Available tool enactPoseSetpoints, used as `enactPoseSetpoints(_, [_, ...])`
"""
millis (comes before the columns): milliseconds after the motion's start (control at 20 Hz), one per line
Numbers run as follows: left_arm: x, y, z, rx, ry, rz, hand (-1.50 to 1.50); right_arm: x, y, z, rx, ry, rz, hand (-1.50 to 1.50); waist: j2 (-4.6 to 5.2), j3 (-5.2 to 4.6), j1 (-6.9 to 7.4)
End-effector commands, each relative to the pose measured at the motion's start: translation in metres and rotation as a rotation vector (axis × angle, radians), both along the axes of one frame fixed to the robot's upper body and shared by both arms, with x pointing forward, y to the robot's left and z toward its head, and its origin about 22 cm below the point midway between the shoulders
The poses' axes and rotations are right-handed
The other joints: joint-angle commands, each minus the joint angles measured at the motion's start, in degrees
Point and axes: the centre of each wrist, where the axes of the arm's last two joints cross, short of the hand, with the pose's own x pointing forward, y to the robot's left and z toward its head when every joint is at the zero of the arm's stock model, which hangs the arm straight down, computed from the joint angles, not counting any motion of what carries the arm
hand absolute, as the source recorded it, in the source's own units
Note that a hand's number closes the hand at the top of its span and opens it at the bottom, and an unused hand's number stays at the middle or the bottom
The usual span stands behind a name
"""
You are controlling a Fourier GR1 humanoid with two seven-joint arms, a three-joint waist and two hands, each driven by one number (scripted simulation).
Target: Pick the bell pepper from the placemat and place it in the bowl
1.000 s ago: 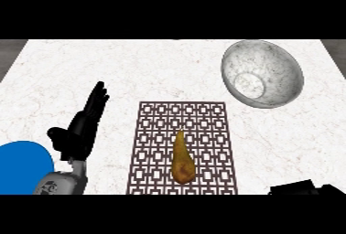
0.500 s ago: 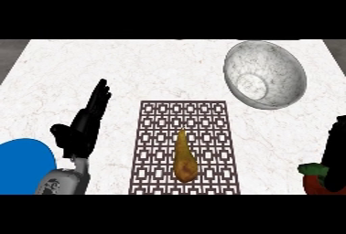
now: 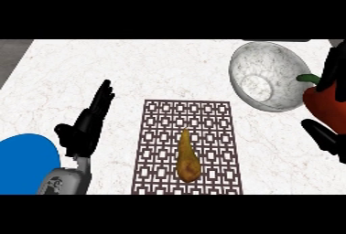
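The red bell pepper sits at the view's right edge, just beside the bowl and off the placemat. The right robot hand curls round it, gripping it. The left robot hand rests open left of the placemat. Bare tabletop lies beyond the mat.

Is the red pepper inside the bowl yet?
Not yet. The bell pepper is outside the bowl, just past its right rim, with the right hand curled round it. Nothing shows inside the bowl.
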Motion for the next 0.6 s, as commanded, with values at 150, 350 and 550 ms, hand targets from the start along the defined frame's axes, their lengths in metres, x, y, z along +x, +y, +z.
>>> enactPoseSetpoints(150, [0.003, 0.004, -0.003, 0.002, -0.005, -0.003, 0.00, 0.059, 0.000, -0.027, -0.176, -0.071, -0.109, 1.50, 0.17, 0.00, 0.55])
enactPoseSetpoints(350, [0.011, -0.013, 0.006, 0.019, 0.000, -0.001, 0.00, 0.101, -0.012, -0.057, -0.155, -0.018, -0.146, 1.50, 0.27, 0.07, 0.21])
enactPoseSetpoints(550, [-0.001, -0.001, 0.008, -0.007, -0.007, 0.000, 0.00, 0.126, -0.016, -0.072, -0.171, -0.032, -0.175, 1.50, -0.01, 0.07, -0.08])
